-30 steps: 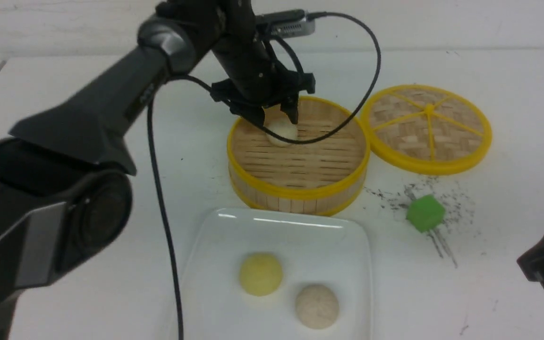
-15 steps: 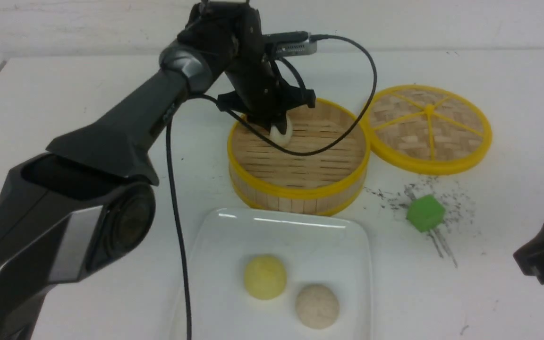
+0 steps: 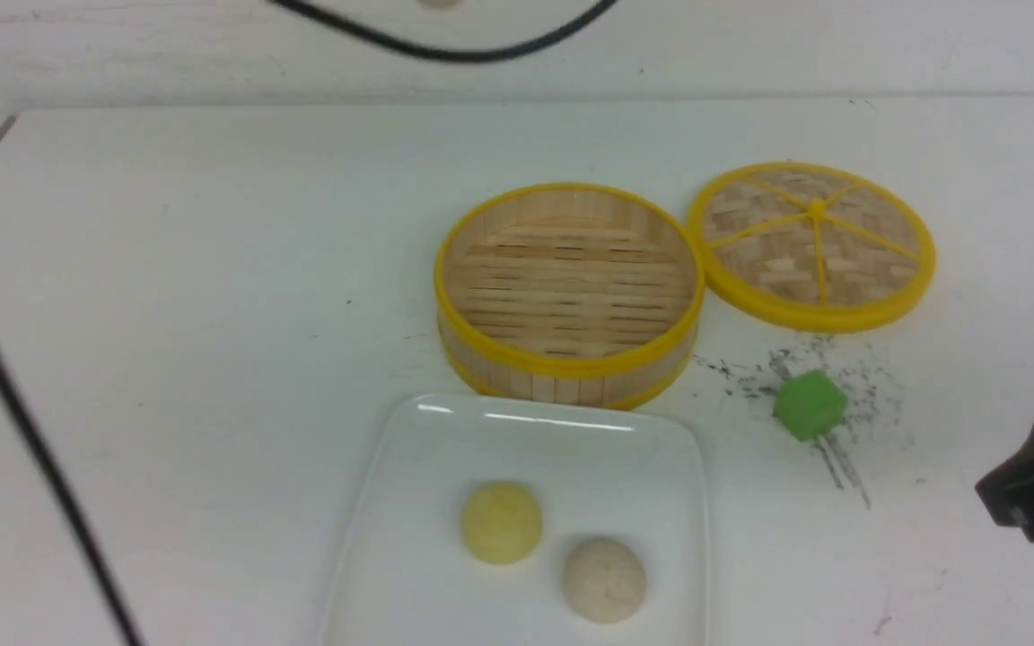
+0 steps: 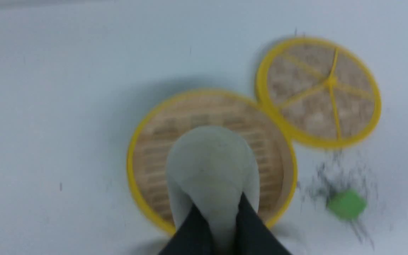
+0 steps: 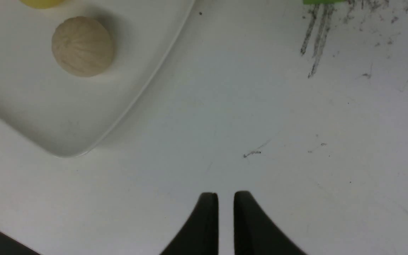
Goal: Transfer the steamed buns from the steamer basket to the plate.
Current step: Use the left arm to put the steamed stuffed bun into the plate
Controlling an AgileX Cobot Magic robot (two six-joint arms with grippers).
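though blurred, smooth domed bun [image 4: 213, 166]

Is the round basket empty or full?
Empty. Only bare slats show inside the steamer basket; the left gripper holds a bun clear of it.

White table [image 3: 194, 296] bears steamer basket [image 3: 562, 381]; lid [image 3: 811, 244] just beside it; plate [image 3: 445, 467]; green cube [image 3: 808, 405].

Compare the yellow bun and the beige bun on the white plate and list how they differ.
Colour: the yellow bun is pale yellow; the beige bun is off-white.
Place: the yellow bun lies further left and nearer the steamer basket; the beige bun lies nearer the right rim of the plate and the camera.
Shared: both are round domes of similar size, resting on the plate, not touching each other.
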